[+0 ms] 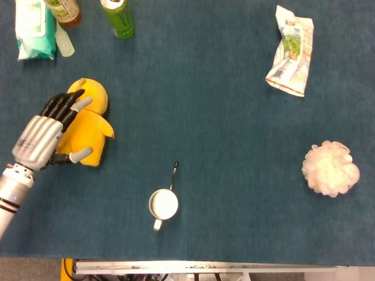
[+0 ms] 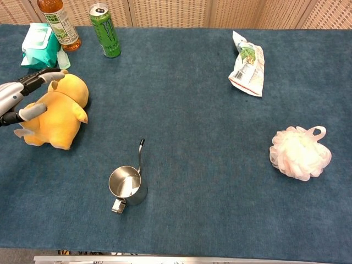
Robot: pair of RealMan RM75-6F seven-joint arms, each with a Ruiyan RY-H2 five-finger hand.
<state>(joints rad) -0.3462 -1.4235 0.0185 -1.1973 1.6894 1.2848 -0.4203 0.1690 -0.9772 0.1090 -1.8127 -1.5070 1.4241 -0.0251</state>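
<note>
A yellow plush duck (image 1: 89, 126) (image 2: 61, 109) lies on the blue table at the left. My left hand (image 1: 48, 132) (image 2: 22, 96) hovers over the duck's left side with its fingers spread and nothing in them; whether it touches the plush I cannot tell. My right hand is in neither view. A small steel pitcher (image 1: 163, 204) (image 2: 127, 186) with a thin black spout stands near the front middle.
At the back left stand a green can (image 1: 119, 19) (image 2: 104, 23), a tea bottle (image 1: 63, 10) (image 2: 58, 24) and a pack of wipes (image 1: 34, 29) (image 2: 38, 45). A snack bag (image 1: 289, 51) (image 2: 247, 65) lies back right, a pink bath pouf (image 1: 330, 168) (image 2: 300, 153) at right.
</note>
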